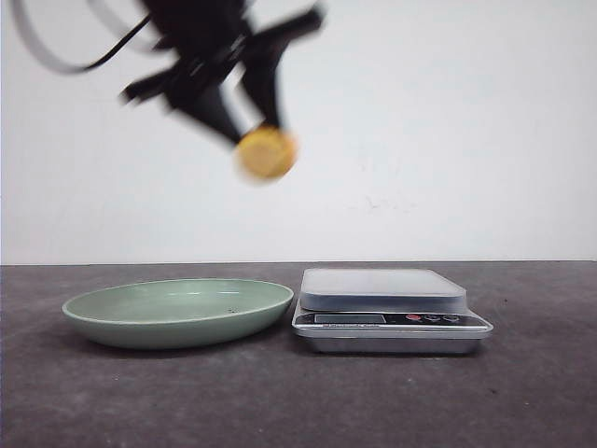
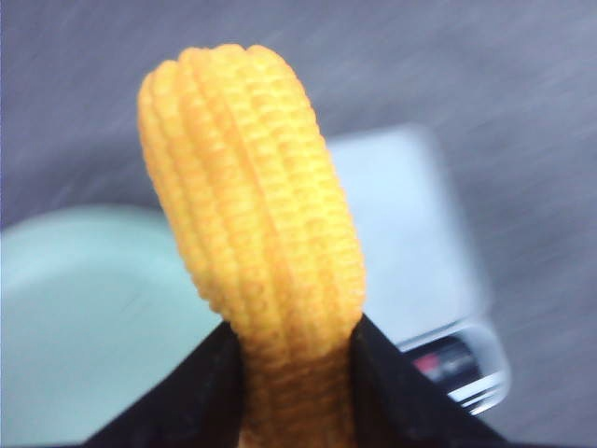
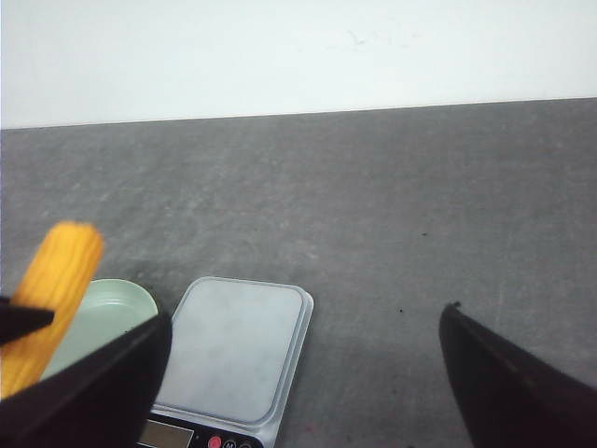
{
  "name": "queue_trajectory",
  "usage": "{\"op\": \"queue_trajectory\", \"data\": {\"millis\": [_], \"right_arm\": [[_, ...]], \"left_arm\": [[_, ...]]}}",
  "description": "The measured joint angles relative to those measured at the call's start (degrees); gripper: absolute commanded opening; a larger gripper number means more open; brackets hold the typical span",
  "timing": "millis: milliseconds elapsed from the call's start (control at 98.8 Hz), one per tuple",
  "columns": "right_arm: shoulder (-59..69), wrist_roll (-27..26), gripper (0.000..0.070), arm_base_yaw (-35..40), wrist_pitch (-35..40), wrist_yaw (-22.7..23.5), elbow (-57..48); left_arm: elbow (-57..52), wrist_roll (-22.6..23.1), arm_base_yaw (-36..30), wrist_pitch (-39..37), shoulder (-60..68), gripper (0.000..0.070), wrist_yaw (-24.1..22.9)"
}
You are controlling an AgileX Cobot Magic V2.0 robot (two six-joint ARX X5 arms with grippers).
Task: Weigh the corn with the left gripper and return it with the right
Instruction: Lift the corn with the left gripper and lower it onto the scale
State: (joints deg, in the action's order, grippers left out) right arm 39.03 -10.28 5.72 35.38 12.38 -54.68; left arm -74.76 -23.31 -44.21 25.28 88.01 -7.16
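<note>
- The corn (image 2: 256, 224) is a stubby yellow-orange cob with neat rows of small kernels and a rounded tip; from the front its paler round end faces the camera (image 1: 267, 153).
- It hangs in the air, high above the surface (image 1: 298, 401), over the gap between the plate's right rim and the scale.
- The left claw (image 2: 297, 373) is clenched on the corn's lower part, one black finger (image 2: 201, 392) pressed to each side.
- In the front view the left arm is blurred, reaching down from the top edge at a slant.
- Below, a pale green plate (image 1: 177, 313) sits on the left, with a silver scale (image 1: 387, 308) just beside it on the right.
- The right claw (image 3: 298, 373) is released, its two dark fingers (image 3: 508, 383) spread wide apart and holding nothing, above the scale (image 3: 238, 350).
</note>
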Motion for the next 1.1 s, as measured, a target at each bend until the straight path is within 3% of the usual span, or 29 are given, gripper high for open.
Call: {"op": "queue_trajectory", "data": {"millis": [314, 607, 1032, 1103], "right_arm": [[0.0, 0.0, 0.058, 0.0, 0.2, 0.0, 0.0], [0.0, 0.0, 0.058, 0.0, 0.3, 0.0, 0.0], [0.0, 0.0, 0.058, 0.0, 1.5, -0.3, 0.0], [0.0, 0.0, 0.058, 0.0, 1.5, -0.3, 0.0]], "left_arm": [[-9.6, -1.1, -3.3, -4.0, 10.0, 0.0011, 0.0], [-11.8, -1.5, -3.7, -4.2, 20.9, 0.0011, 0.0], [-12.1, -1.6, -3.5, -4.2, 26.1, 0.0011, 0.0], [-12.4, -1.6, -3.5, -4.2, 26.4, 0.0044, 0.0]]}}
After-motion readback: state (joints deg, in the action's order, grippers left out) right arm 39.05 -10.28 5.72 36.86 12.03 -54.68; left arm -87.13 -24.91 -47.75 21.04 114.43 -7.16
